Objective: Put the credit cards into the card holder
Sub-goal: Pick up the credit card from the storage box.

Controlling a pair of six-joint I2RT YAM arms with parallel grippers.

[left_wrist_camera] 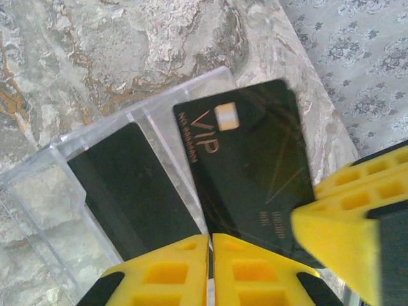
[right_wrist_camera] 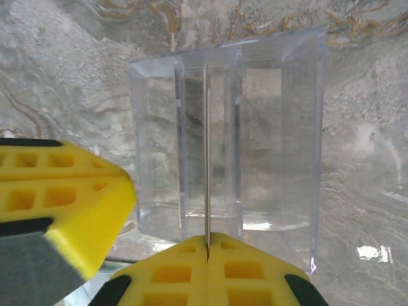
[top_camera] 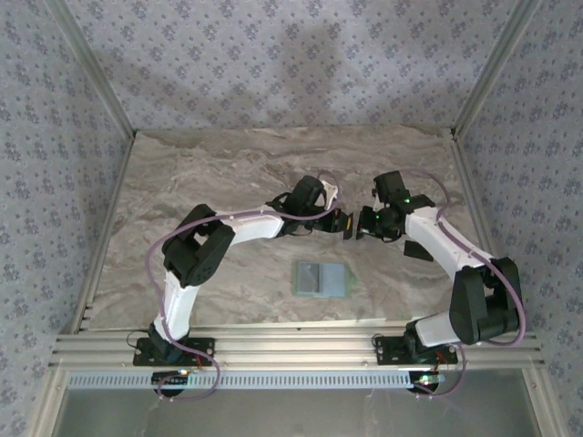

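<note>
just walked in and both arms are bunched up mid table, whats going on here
The right gripper is shut on a black VIP credit card, held edge-on and lined up with the clear card holder. The left gripper sits close beside it, jaws together, holding nothing I can see. Another dark card appears to lie in one compartment already.

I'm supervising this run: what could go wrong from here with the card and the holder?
1. The right gripper pinches the black VIP card near one corner; it may pivot or slip.
2. The clear card holder has narrow slots, one already holding a dark card; a tilted card could catch a divider.
3. The shut left gripper sits close by; the two might bump.
</note>
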